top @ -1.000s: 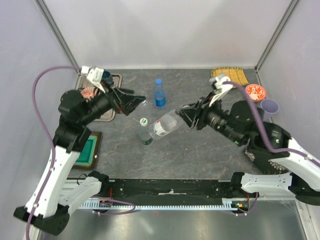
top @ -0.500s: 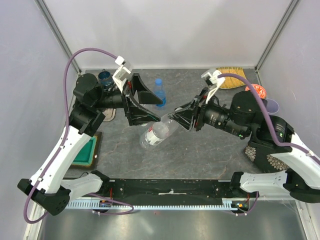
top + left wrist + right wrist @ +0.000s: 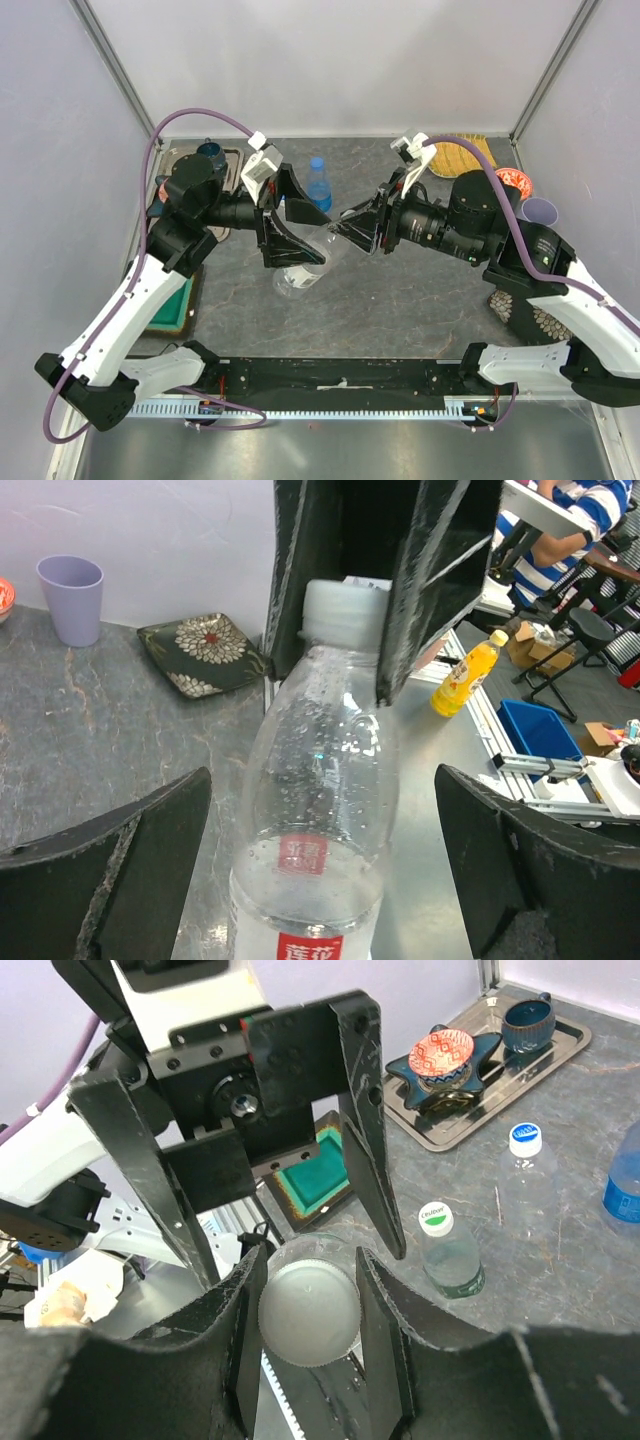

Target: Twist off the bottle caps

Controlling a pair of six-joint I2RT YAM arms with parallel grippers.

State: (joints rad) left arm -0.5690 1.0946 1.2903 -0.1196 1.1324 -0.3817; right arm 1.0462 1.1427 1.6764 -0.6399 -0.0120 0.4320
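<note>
Item: bottle [image 3: 315, 880], clear, held tilted above the table [image 3: 400, 290] between the two arms.
Cap: cap [image 3: 308, 1312] on, pinched by the right gripper [image 3: 310, 1270].
Left gripper [image 3: 322, 775]: spread wide, one finger on each side of the body, neither touching.
Step judged: body to be clamped below the shoulder before any twist is made.
Care: squeeze to be kept moderate, since thin walls are likely to buckle.

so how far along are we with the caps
Nothing is done yet: the short bottle, the taller clear bottle and the blue bottle stand on the table with caps on. In hand: the right gripper is shut on the white cap of the red-labelled bottle, the left gripper open around its body. All four caps remain.
</note>
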